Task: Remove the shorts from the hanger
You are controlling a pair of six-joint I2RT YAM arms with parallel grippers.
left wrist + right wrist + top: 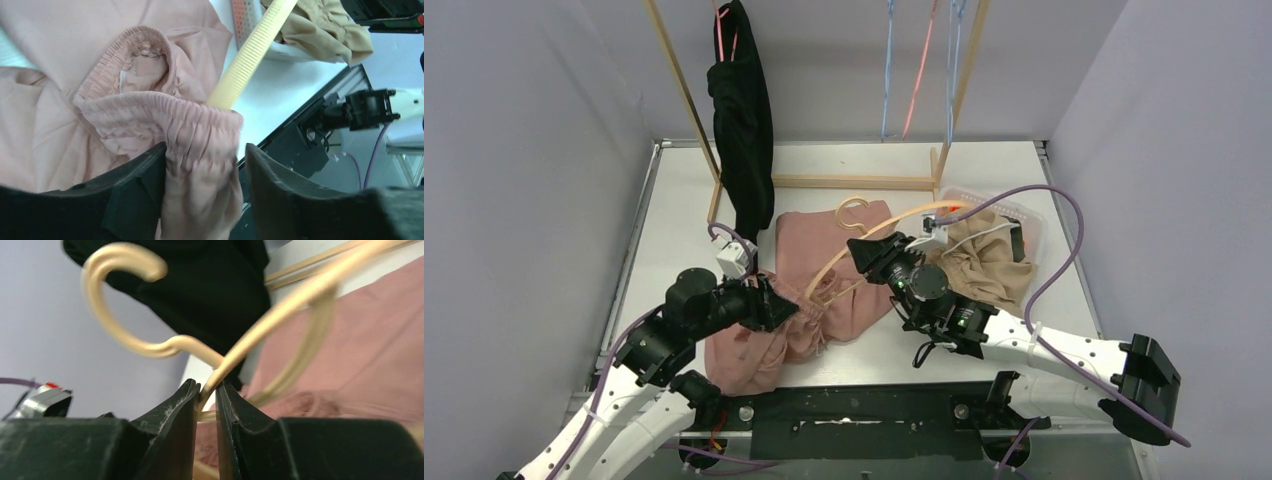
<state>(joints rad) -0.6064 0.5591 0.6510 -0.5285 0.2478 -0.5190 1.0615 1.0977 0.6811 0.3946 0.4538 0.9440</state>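
Note:
Dusty pink shorts [824, 280] lie crumpled on the white table, still threaded on a cream hanger [874, 235]. My left gripper [784, 308] is at their gathered waistband [165, 110]; its jaws stand open, the band resting against the left finger [145, 175] with a gap to the right finger [270, 175]. The hanger's ribbed arm [250, 55] runs into the waistband. My right gripper [862, 252] is shut on the hanger's neck [210, 382], just below the hook [120, 305].
Dark shorts [742, 130] hang on the wooden rack [854, 182] at the back left. Beige shorts [984, 262] fill a clear bin [1027, 215] at the right. Coloured hangers [921, 70] dangle at the back. A black plate [854, 412] lines the near edge.

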